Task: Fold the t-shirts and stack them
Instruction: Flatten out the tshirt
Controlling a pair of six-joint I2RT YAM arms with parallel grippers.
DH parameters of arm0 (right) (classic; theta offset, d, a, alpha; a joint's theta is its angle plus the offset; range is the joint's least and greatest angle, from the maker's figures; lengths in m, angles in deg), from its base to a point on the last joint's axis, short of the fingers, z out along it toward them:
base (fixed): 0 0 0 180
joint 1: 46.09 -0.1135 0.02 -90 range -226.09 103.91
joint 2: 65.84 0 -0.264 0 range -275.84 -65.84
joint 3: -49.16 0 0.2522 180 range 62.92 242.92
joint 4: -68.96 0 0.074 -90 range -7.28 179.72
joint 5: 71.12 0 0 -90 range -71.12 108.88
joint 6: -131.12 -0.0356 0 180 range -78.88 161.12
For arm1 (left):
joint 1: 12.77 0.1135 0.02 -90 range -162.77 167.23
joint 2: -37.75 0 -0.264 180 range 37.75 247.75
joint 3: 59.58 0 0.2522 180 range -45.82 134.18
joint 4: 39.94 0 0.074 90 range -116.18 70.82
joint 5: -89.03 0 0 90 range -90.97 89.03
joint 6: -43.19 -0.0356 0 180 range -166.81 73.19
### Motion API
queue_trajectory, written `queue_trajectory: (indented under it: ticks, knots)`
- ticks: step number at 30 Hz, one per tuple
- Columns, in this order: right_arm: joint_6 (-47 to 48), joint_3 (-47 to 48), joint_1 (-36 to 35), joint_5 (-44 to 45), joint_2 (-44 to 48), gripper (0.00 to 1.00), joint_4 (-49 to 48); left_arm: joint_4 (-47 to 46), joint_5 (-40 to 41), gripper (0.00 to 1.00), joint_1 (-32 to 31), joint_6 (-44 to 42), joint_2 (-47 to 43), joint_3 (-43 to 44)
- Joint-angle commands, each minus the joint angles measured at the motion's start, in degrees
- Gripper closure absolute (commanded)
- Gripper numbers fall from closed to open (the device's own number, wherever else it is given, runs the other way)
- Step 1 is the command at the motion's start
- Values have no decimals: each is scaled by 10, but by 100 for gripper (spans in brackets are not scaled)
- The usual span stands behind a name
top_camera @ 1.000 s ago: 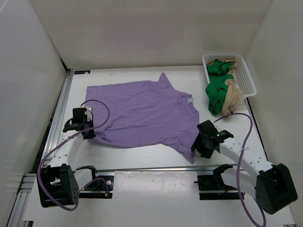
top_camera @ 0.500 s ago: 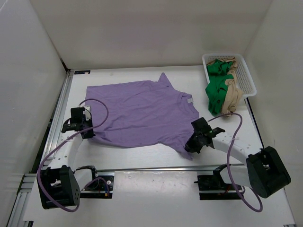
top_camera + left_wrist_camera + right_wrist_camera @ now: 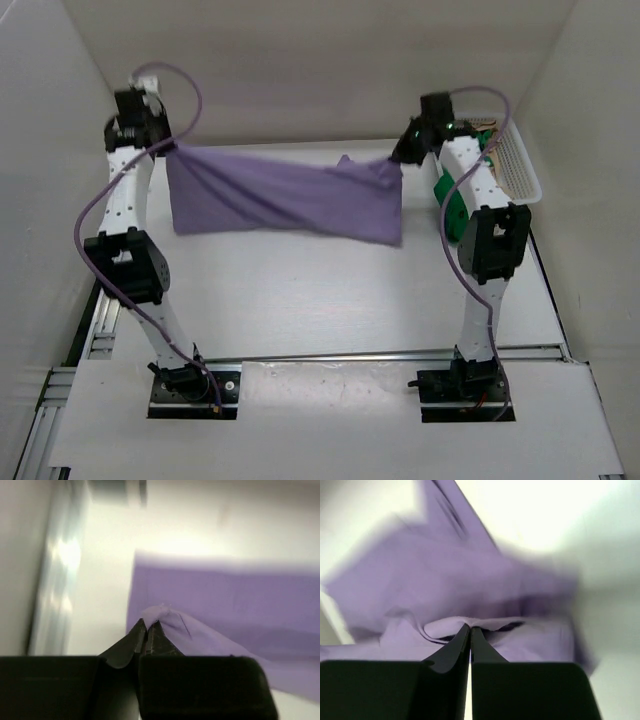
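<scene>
The lavender t-shirt [image 3: 285, 198] hangs stretched in the air over the far half of the table, held by two corners. My left gripper [image 3: 165, 148] is shut on its left top corner, and the left wrist view shows cloth [image 3: 225, 600] pinched at the tips of that gripper [image 3: 148, 625]. My right gripper [image 3: 397, 160] is shut on the right top corner, where a fold of the shirt [image 3: 450, 580] sits in the closed tips [image 3: 470, 627]. The green t-shirt [image 3: 447, 205] peeks out behind the right arm. The tan t-shirt is partly hidden there.
A white mesh basket [image 3: 522, 170] stands at the back right, partly behind the right arm. Both arms reach up and far back, near the rear wall. White walls close in the left and right sides. A metal rail [image 3: 330, 355] crosses the front.
The right gripper closed on the shirt's near right edge. Both arms then swung up and back, lifting the lavender shirt off the table so it now hangs between them.
</scene>
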Motion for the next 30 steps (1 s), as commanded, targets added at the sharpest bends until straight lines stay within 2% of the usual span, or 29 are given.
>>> queue_trajectory:
  ticks: [1, 2, 3, 4, 5, 6, 12, 15, 16, 19, 20, 25, 26, 30]
  knots:
    - [51, 378, 50, 13, 11, 100, 47, -36, 35, 90, -2, 0, 31, 292]
    - [37, 325, 57, 13, 82, 100, -34, -36, 29, 90, -2, 0, 43, 331]
    - [37, 190, 63, 19, 121, 100, -83, -36, 15, 90, -2, 0, 51, 375]
    - [37, 130, 63, 25, 155, 100, -158, -36, 6, 90, -2, 0, 51, 375]
    - [37, 88, 63, 25, 179, 100, -175, -36, -12, 90, -8, 0, 51, 367]
    - [44, 50, 58, 31, 205, 100, -175, -36, -21, 90, -17, 0, 30, 326]
    - [88, -13, 45, -20, 226, 100, -113, -47, -11, 90, -42, 0, -26, 156]
    - [98, -122, 33, -15, 281, 100, -106, -47, -6, 90, -42, 0, -70, 52]
    - [98, -194, 18, -7, 321, 100, -106, -47, -6, 90, -42, 0, -102, -7]
    - [113, -308, -1, 5, 389, 100, -111, -47, -1, 90, -42, 0, -157, -103]
    - [113, -385, -14, 15, 442, 100, -111, -47, 5, 90, -37, 0, -196, -167]
    - [54, -611, -70, 40, 631, 100, -100, -47, 25, 90, -37, 0, -322, -375]
    - [43, -675, -80, 47, 651, 100, -100, -47, 25, 90, -30, 0, -355, -435]
    - [-1, -782, -116, 41, 704, 100, -100, -47, 43, 90, -9, 0, -414, -553]
